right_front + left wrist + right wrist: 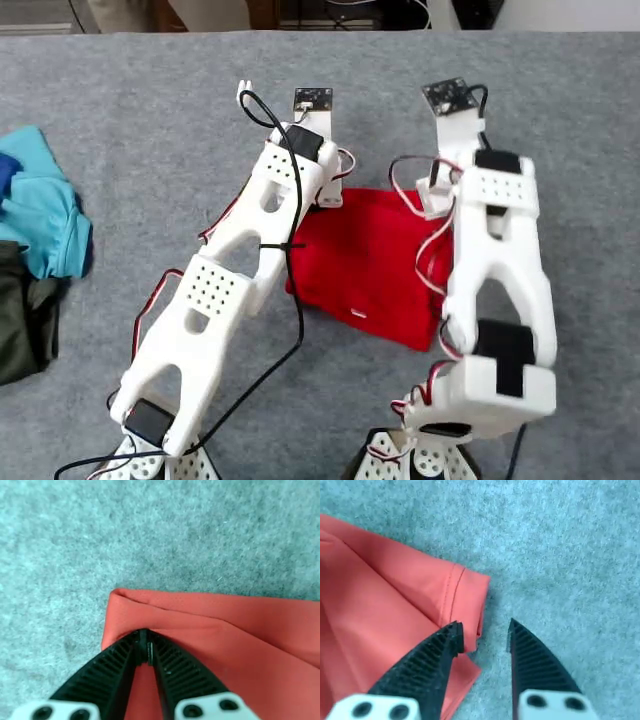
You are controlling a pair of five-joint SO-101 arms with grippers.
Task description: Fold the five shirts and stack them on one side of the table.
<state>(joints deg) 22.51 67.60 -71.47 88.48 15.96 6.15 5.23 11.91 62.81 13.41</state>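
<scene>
Smooth red shirt [370, 262], folded flat, stitched hem

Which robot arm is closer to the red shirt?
Left. The left end effector is shut on the red shirt; the right end effector hangs open at its corner.

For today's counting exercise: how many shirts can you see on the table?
3. A red shirt lies in the middle of the table; a teal shirt and a dark green shirt are heaped at its left edge. A dark blue scrap there may be another.
</scene>
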